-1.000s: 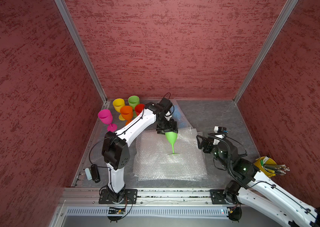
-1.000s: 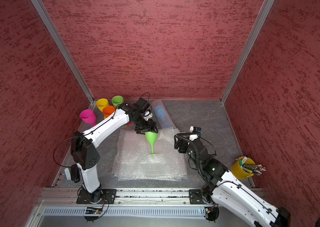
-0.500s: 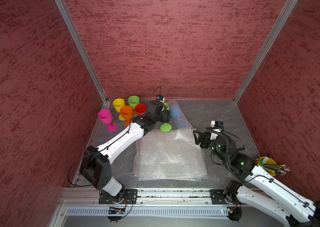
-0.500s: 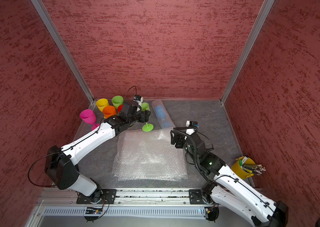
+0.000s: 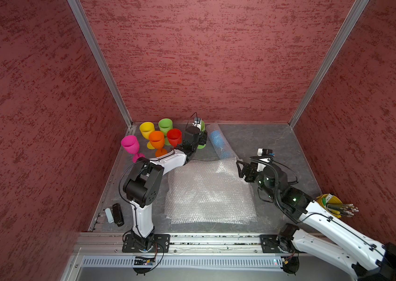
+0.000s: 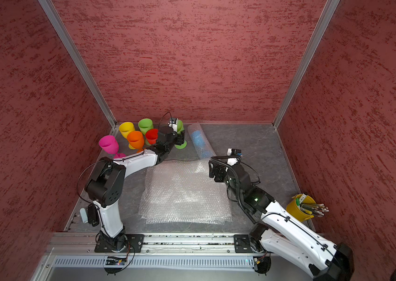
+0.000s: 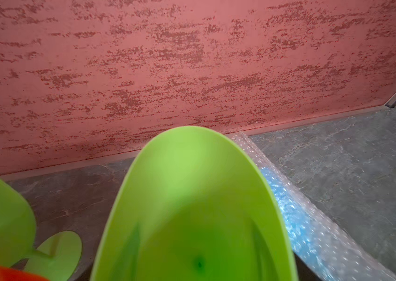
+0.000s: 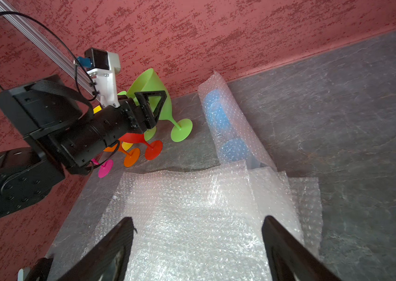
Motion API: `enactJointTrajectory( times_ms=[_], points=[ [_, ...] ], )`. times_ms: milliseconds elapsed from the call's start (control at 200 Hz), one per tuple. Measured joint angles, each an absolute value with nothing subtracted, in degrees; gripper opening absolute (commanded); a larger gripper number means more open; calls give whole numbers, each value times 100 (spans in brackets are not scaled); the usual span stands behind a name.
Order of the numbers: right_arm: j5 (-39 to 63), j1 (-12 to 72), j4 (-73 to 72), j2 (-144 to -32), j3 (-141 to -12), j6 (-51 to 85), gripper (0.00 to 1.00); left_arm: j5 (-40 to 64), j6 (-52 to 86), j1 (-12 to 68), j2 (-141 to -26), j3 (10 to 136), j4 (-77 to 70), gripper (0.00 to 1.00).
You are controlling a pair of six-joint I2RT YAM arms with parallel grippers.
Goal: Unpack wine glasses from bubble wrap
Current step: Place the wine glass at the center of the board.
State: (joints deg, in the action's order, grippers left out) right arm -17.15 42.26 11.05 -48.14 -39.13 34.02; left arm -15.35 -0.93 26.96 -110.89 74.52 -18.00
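My left gripper [image 5: 200, 136] is shut on the bowl of a green wine glass [image 8: 148, 82] at the back of the table; it leans, its foot [image 5: 201, 146] low by the table. That bowl [image 7: 192, 206] fills the left wrist view and hides the jaws. Beside it stand red [image 5: 174, 137], orange [image 5: 156, 140], yellow [image 5: 146, 129], green [image 5: 165, 125] and pink [image 5: 130, 144] glasses. A blue glass lies inside a rolled bubble wrap tube [image 5: 219, 141]. Flat bubble wrap sheets [image 5: 209, 192] cover the middle. My right gripper [image 8: 198, 219] hangs open over their back right edge.
A yellow bucket of pencils [image 5: 331, 203] stands at the right front, next to the right arm. A black device [image 5: 118, 214] and a small pale object lie by the left edge. Red walls close in three sides; a metal rail [image 5: 216, 239] runs along the front.
My left arm has carried the green glass from above the flat bubble wrap to the back, beside the red glass. The right gripper has shifted slightly back and stays open.
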Motion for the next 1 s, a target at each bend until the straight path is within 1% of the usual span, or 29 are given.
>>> enactJointTrajectory(
  times_ms=[190,301,501,546,626,641,656,666,997],
  points=[
    [-1712,4226,967,-4915,-3756,3404,85,-1555,-134,2502,-11537,7926,-1796,70],
    [-1704,4226,930,-4978,-3667,3406,84,-1555,-134,2443,-11708,8141,-1796,72],
    [-1708,4226,926,-4987,-3658,3382,85,-1481,-121,2397,-11911,8278,-1584,73],
    [-1706,4224,926,-4987,-3658,3376,85,-1459,-102,2386,-11931,8283,-1522,76],
    [-1702,4215,923,-4989,-3658,3376,85,-1439,-75,2362,-11998,8335,-1409,85],
    [-1697,4217,923,-4989,-3658,3378,85,-1435,-93,2355,-12016,8353,-1372,88],
    [-1695,4217,923,-4991,-3658,3378,85,-1439,-69,2349,-12040,8377,-1332,98],
    [-1691,4215,923,-4991,-3658,3380,85,-1435,-106,2344,-12053,8392,-1313,100],
    [-1649,4215,947,-5030,-3660,3378,87,-1402,-30,2331,-12060,8444,-1009,100]
  ],
)
